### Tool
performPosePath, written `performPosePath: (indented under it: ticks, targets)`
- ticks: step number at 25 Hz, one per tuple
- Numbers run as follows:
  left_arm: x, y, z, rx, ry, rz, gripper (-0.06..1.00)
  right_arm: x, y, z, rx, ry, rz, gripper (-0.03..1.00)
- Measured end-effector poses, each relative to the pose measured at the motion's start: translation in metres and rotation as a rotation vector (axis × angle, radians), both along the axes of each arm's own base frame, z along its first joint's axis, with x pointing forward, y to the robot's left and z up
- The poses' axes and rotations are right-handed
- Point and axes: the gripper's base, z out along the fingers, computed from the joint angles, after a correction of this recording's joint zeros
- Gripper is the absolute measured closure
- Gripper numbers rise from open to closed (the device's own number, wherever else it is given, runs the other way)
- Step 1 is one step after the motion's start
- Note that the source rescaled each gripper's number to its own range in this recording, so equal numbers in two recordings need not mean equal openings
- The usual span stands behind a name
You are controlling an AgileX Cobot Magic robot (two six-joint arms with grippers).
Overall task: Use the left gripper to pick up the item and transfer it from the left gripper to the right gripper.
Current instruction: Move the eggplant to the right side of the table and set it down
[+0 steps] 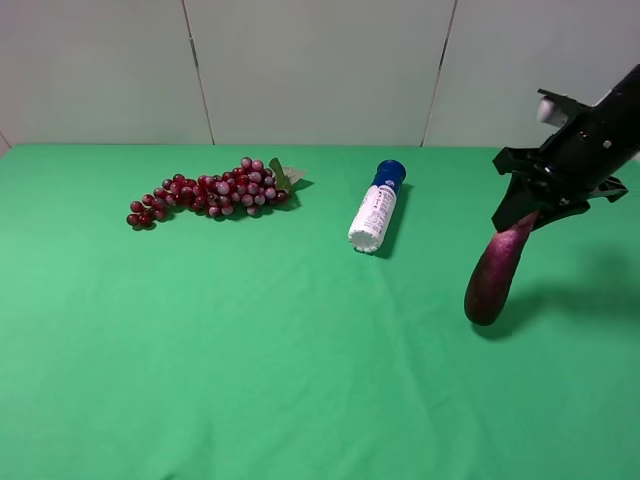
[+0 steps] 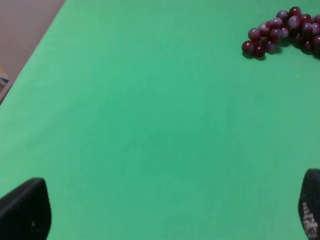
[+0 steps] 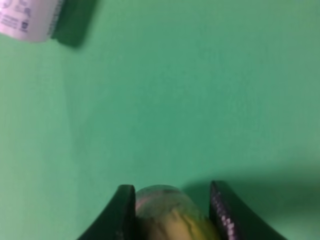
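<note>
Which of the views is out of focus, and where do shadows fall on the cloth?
Right wrist view: blurred throughout, most at the eggplant held in the right tool; a dark shadow lies beside it. Exterior high view: sharp, evenly lit, soft shadows beside the eggplant, bottle and grapes. Left wrist view: mildly soft, no glare.

High camera far back, looking down over the whole green table (image 1: 250,380), left wrist camera looking out between the left fingers (image 2: 25,212) to grapes (image 2: 282,27) beyond them, right wrist camera close, eggplant (image 3: 167,217) between the right fingers (image 3: 122,215), bottle (image 3: 22,17) beyond their tips, high view shows both too.
</note>
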Motion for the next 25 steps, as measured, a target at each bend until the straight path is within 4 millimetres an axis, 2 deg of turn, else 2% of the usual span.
performPosePath:
  ticks: [7, 14, 25]
  targets:
    - [0.000, 0.000, 0.000, 0.000, 0.000, 0.000, -0.05, 0.026, 0.001, -0.028, 0.010, 0.092, 0.012, 0.95]
    - [0.000, 0.000, 0.000, 0.000, 0.000, 0.000, -0.05, 0.042, -0.001, -0.055, -0.001, 0.116, -0.007, 0.95]
    - [0.000, 0.000, 0.000, 0.001, 0.000, 0.001, -0.05, 0.059, -0.007, -0.061, -0.062, -0.054, -0.058, 0.95]
